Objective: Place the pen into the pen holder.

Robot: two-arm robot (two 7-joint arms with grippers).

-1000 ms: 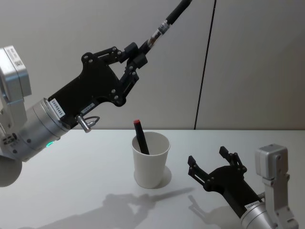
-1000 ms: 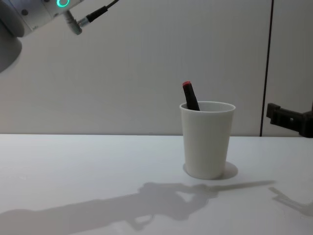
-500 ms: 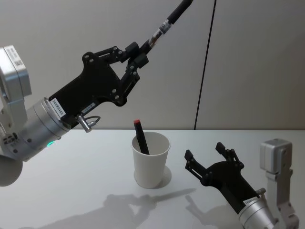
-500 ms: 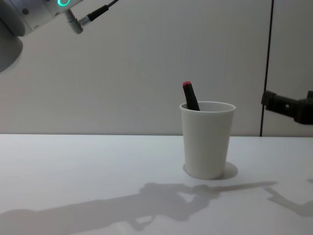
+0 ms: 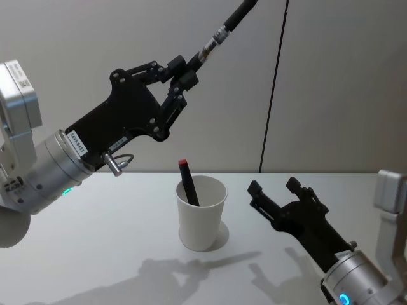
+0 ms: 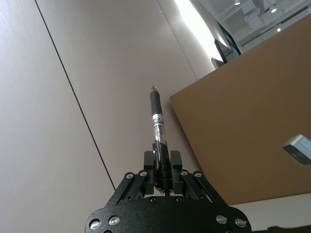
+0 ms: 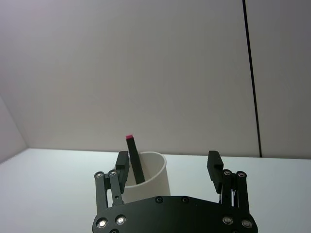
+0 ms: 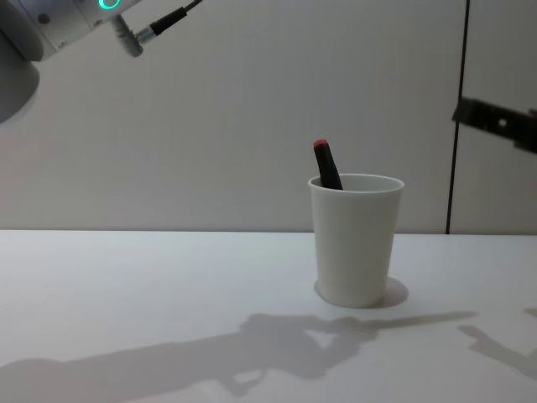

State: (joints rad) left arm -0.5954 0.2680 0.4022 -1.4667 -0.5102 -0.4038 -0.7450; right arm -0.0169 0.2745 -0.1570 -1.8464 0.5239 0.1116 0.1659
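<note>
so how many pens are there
2: one black pen clamped in the raised left gripper, one red-tipped pen leaning inside the pen holder; more could be hidden inside it.

The head camera looks down on the desk [image 5: 95,248], the chest camera low across it. Both share the pen holder [image 5: 201,219], at 6 o'clock in the head view; the right wrist camera faces it too.

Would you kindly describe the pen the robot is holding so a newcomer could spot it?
Start at the white paper cup on the table. High above it, towards the robot's left, the left tool clamps a black pen pointing steeply upward. Unlike the red-ended pen leaning inside the cup, it has a silvery middle band and is in the air.
</note>
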